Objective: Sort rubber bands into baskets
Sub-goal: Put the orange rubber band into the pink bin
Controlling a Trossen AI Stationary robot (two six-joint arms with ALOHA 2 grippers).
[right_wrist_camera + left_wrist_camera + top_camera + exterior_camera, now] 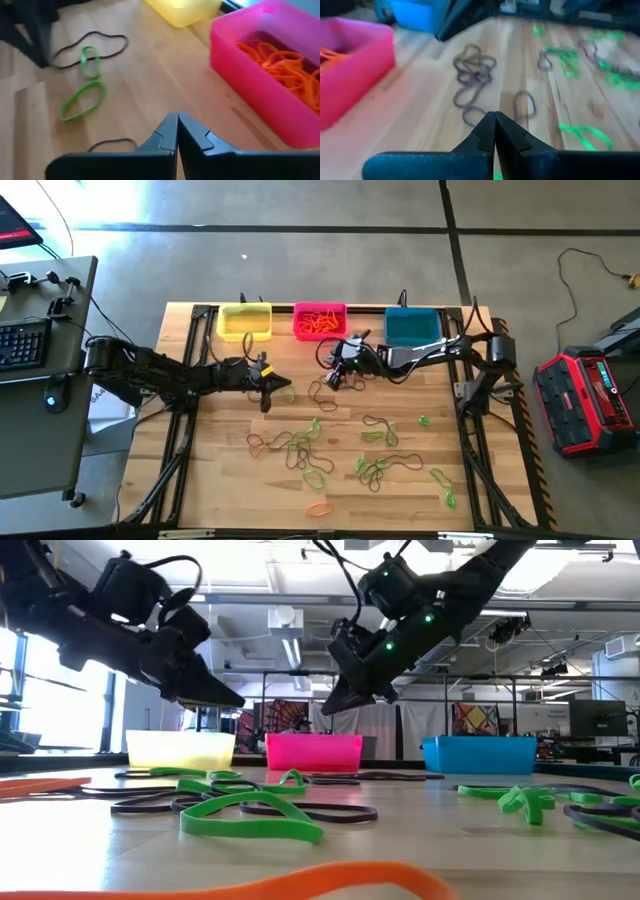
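Three baskets stand along the table's far edge: yellow (244, 321), pink (320, 320) with orange rubber bands (280, 62) inside, and teal (411, 326). Green, dark and orange rubber bands (310, 448) lie scattered flat on the wooden table. My left gripper (268, 390) hovers shut in front of the yellow basket, above the table, with dark bands (472, 70) ahead of it. My right gripper (335, 377) hovers shut in front of the pink basket, above a dark band (322, 395). Nothing sits between either pair of fingers (495, 117) (177, 117).
A desk with a keyboard (25, 345) stands off the table's left side. A red case (585, 400) and cables lie on the floor to the right. Black frame rails (185, 430) run along the table's left and right sides. An orange band (318, 507) lies near the front edge.
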